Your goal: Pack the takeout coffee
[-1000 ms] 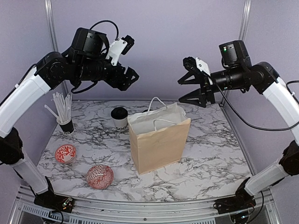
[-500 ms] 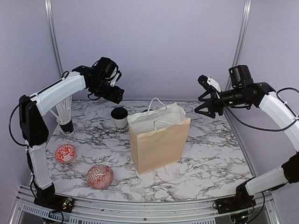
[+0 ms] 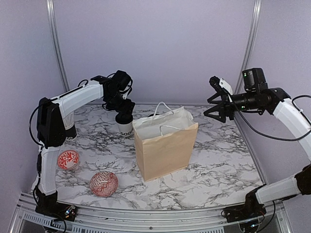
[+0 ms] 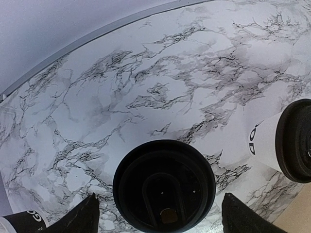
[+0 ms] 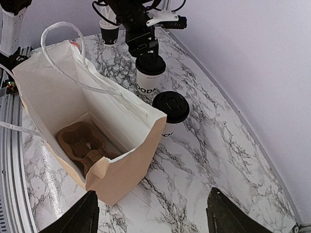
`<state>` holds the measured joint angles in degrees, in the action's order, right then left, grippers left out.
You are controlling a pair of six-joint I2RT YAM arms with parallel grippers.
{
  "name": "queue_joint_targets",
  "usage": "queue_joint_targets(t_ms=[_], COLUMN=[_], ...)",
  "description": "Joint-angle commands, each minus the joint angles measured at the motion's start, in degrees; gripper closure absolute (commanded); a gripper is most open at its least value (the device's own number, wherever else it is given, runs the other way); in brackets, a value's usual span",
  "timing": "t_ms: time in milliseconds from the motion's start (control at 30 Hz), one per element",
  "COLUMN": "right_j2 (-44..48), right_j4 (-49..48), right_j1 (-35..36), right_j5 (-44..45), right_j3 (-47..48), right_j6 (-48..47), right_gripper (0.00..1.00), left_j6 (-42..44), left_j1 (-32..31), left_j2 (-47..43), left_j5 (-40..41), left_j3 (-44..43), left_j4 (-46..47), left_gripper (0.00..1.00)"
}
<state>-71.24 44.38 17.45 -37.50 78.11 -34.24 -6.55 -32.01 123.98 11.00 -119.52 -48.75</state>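
Left gripper (image 3: 124, 109) is hovering wide open over a cup (image 3: 125, 127).
Its fingers (image 4: 81, 218) are straddling the cup's black lid, clear of it on both sides. A second cup (image 5: 170, 109) is standing just beside the first, behind the bag (image 3: 165, 145). The carrier (image 5: 80, 143) is lying on the bag's floor. The right gripper (image 3: 208, 108) is hanging partly open, up right of the bag.

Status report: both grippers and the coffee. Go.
Left gripper open over one cup. Right gripper open, empty, raised right of the bag. Carrier inside bag; second cup outside beside it. Bag mouth open.
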Motion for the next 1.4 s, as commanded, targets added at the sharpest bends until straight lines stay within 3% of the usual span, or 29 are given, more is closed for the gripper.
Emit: queue_joint_targets(t_ms=[0, 267, 967, 1367], right_j2=[0.1, 0.4, 1.0, 1.1], right_j4=[-1.1, -1.1, -1.4, -1.6], right_j1=[-0.5, -0.5, -0.5, -0.5], right_j5=[-1.4, -1.4, -2.1, -2.1], right_j3=[0.0, -0.7, -1.8, -2.0], right_j6=[0.5, 0.3, -0.1, -0.1], right_gripper=[0.26, 0.27, 0.27, 0.27], left_j6=[-1.3, -2.0, -2.8, -2.6], left_j1=[0.1, 0.9, 1.6, 1.5], left_j2=[1.2, 3.4, 5.2, -0.4], left_j5=[1.0, -2.8, -1.9, -2.4], left_j3=[-1.6, -2.7, -2.4, 0.5], left_j4=[-1.7, -1.6, -2.0, -3.9], left_gripper=[0.12, 0.16, 0.23, 0.33])
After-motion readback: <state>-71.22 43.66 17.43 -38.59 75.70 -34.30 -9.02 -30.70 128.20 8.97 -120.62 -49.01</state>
